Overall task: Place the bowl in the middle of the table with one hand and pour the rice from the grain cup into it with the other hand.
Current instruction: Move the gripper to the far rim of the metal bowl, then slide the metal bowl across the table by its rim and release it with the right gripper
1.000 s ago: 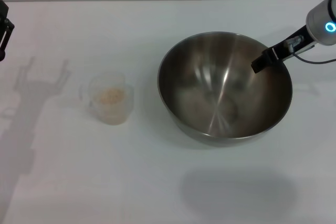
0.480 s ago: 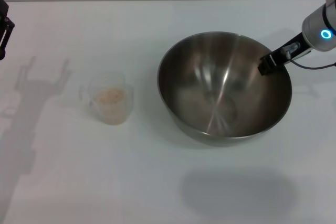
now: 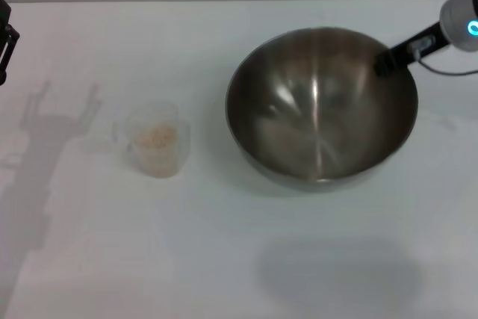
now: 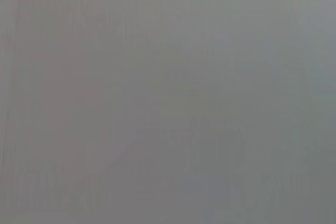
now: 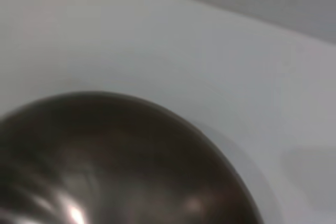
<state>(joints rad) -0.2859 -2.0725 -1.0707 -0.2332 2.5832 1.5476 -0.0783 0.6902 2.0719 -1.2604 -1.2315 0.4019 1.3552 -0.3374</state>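
On the near part of the white worktop [image 3: 224, 259] lie only soft shadows. Farther in, toward the robot's left side, stands the small clear cup [image 3: 154, 140], upright, with a shallow heap of pale rice [image 3: 155, 137] in its bottom. Well apart from it, right of centre, is the big steel bowl [image 3: 321, 106], tipped so that its far rim is raised and its opening leans toward the near side. The right end effector [image 3: 385, 61] is at the bowl's far right rim, a dark finger reaching just inside the rim; it seems to grip the rim, though I cannot tell for certain how its jaws stand. The right wrist view shows the bowl's dark, shiny inside close up. At the far left edge hangs the left end effector [image 3: 6, 31], away from everything; I cannot tell its state.
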